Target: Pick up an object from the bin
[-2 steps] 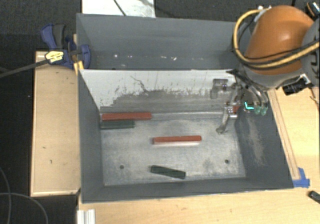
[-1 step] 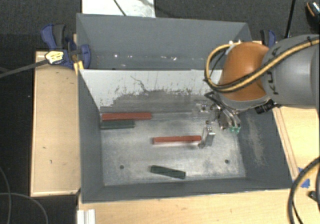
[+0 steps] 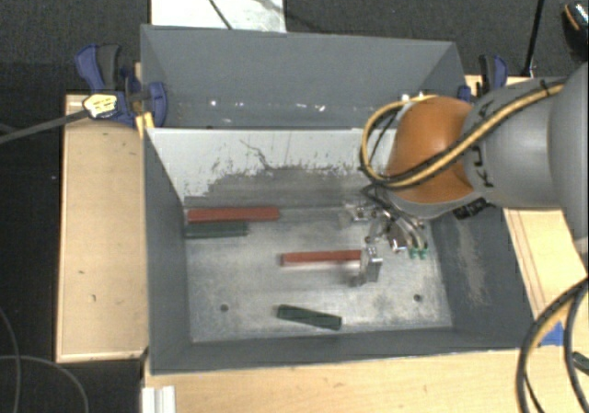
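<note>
Gripper (image 3: 372,264) sat at right end of mid-frame red bar (image 3: 317,258), grip state indeterminable; advise straddling bar squarely before lifting.

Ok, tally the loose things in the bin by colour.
Red bars: 2, back-left red bar and middle red bar
Dark green bars: 2, back-left green bar and front green bar
Total: 4

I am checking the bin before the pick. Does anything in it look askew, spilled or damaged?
Nothing stands out. The long red bar, the dark green bar beside it, the shorter red bar at the gripper and the small dark green bar all lie flat on the scuffed floor of the grey metal bin.
</note>
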Controlling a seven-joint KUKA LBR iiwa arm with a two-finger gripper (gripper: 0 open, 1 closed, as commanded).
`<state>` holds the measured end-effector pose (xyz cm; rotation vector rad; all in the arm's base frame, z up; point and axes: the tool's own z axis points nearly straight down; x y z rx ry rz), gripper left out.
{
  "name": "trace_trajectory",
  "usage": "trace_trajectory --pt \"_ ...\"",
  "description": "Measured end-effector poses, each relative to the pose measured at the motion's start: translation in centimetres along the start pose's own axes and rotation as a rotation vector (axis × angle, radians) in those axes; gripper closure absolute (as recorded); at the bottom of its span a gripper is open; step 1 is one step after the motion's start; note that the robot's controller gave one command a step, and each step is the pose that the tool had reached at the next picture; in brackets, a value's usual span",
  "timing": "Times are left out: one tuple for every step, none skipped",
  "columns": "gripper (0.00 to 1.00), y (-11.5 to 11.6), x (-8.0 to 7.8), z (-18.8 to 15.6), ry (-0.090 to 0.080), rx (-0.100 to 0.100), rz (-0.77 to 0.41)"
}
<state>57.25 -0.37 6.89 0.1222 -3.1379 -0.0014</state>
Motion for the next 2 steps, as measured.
trace_trajectory --pt "1.0 -0.1 -0.1 -0.2 -0.004 0.001 0.001" --pt "1.0 -1.1 1.5 -15.7 -0.011 0.004 -0.273"
